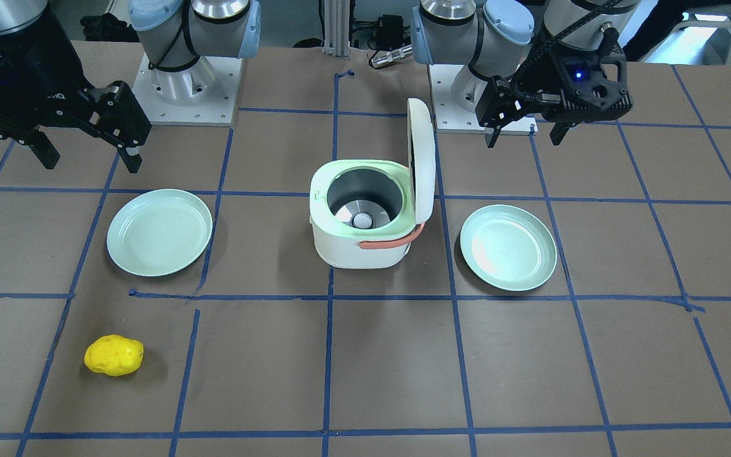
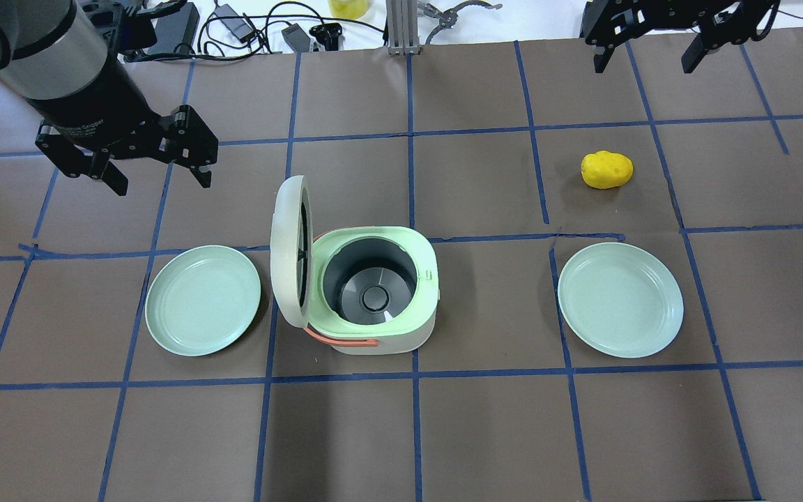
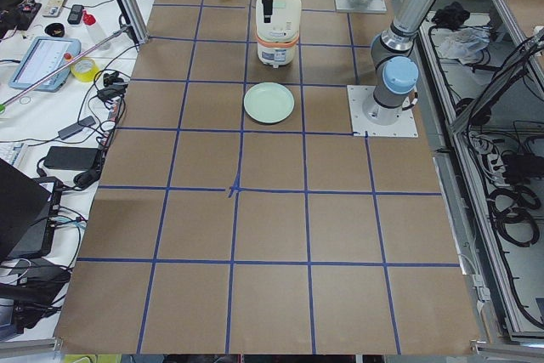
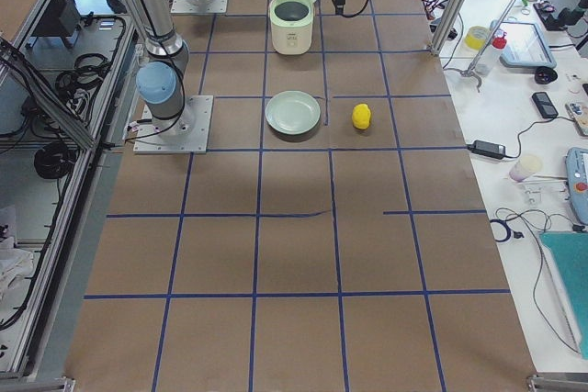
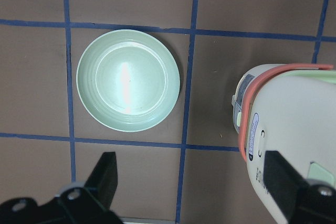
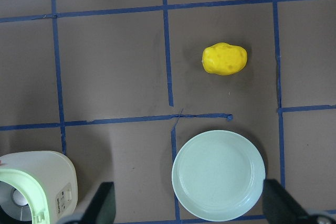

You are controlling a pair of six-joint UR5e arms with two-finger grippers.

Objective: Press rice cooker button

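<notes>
The white and green rice cooker (image 1: 365,251) stands mid-table with its lid (image 2: 286,251) swung open and upright, and the pot empty. In the left wrist view the lid's outer top shows the pale greenish button (image 5: 321,173), partly behind a finger, near an oval blue-bordered label. My left gripper (image 2: 162,183) is open and empty, in the air beyond the lid, apart from it; it also shows in the front view (image 1: 524,138). My right gripper (image 2: 643,66) is open and empty, far off at the table's far right.
A pale green plate (image 2: 203,300) lies left of the cooker and another (image 2: 620,300) lies right of it. A yellow potato-like object (image 2: 606,169) lies beyond the right plate. Blue tape lines grid the brown table.
</notes>
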